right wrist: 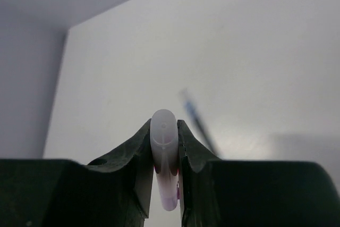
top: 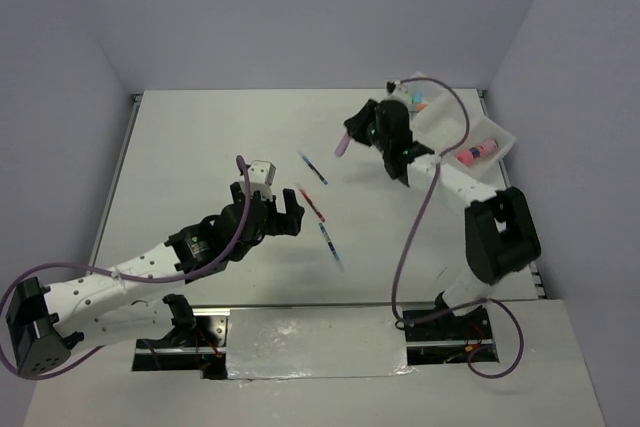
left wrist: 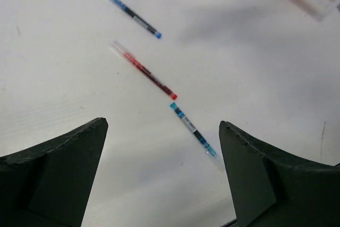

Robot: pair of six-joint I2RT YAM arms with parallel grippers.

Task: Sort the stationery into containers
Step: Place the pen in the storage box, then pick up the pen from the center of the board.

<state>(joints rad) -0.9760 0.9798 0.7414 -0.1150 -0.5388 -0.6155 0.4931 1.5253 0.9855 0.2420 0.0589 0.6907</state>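
Note:
My right gripper (top: 352, 129) is shut on a pale purple highlighter (top: 342, 143) and holds it in the air, left of the white tray (top: 505, 137). In the right wrist view the highlighter (right wrist: 164, 152) sits end-on between the fingers (right wrist: 138, 158). Three thin pens lie on the table in a line: a blue pen (top: 312, 167), a red pen (top: 312, 202) and a second blue pen (top: 332, 245). My left gripper (top: 290, 219) is open and empty, just left of the red pen. The left wrist view shows the blue pen (left wrist: 130, 15), the red pen (left wrist: 144, 70) and the second blue pen (left wrist: 192, 129).
A pink-and-orange marker (top: 478, 152) lies in the tray's near compartment. Orange and light blue items (top: 418, 102) lie in its far compartment. The tray stands at the table's right edge, next to the right wall. The right arm's cable loops over the tray.

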